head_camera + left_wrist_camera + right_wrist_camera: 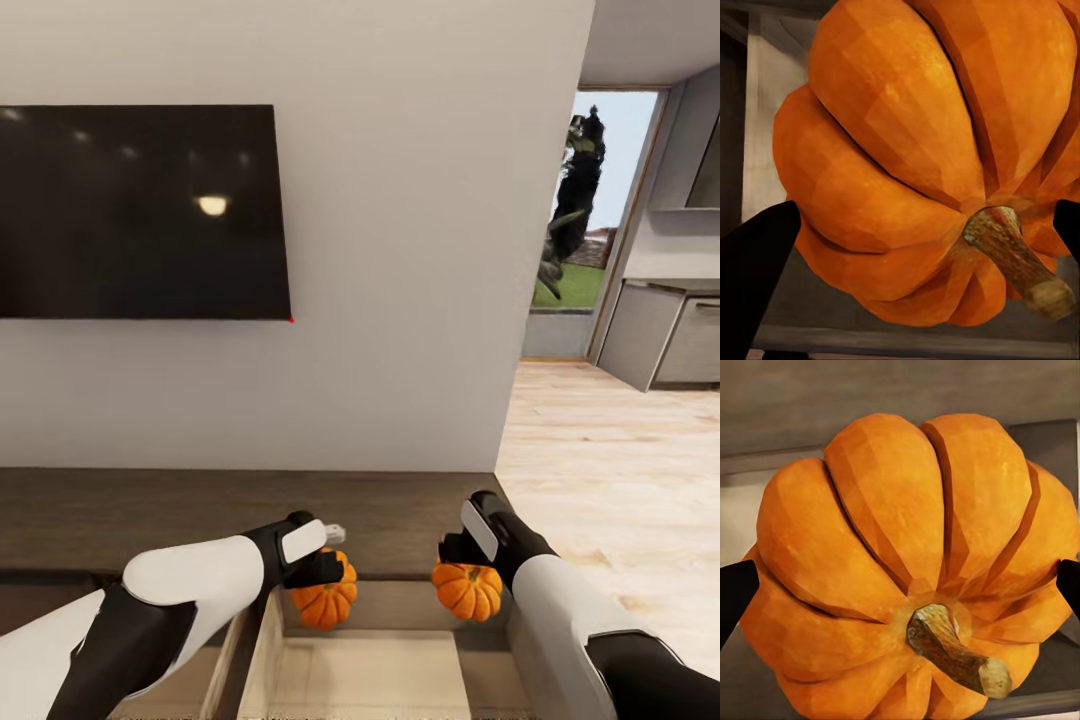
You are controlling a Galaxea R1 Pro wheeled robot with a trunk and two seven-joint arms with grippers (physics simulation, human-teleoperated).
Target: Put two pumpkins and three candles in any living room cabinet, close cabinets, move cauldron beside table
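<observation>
Drawer [370, 675], pale beige inside, stands open at the near edge of the head view, pulled out of the long dark brown cabinet [120, 515]. Left arm reaches in from near left, forearm angled to the right, wrist bent down; left pincer [325, 580] is clenched on a pumpkin [324, 603] held over the drawer's left part. Right arm comes from near right, forearm angled left and away; right pincer [462, 565] grips the second pumpkin [467, 590] over the drawer's right part. Pumpkins are apart, level with each other.

Left wrist view: ribbed orange body [922, 150], woody stem, dark fingertips [754, 277] at both flanks. Right wrist view: same for the other pumpkin [907, 555].

Farther off: wall-mounted dark screen [140, 210], then a doorway [590, 220] at far right.
</observation>
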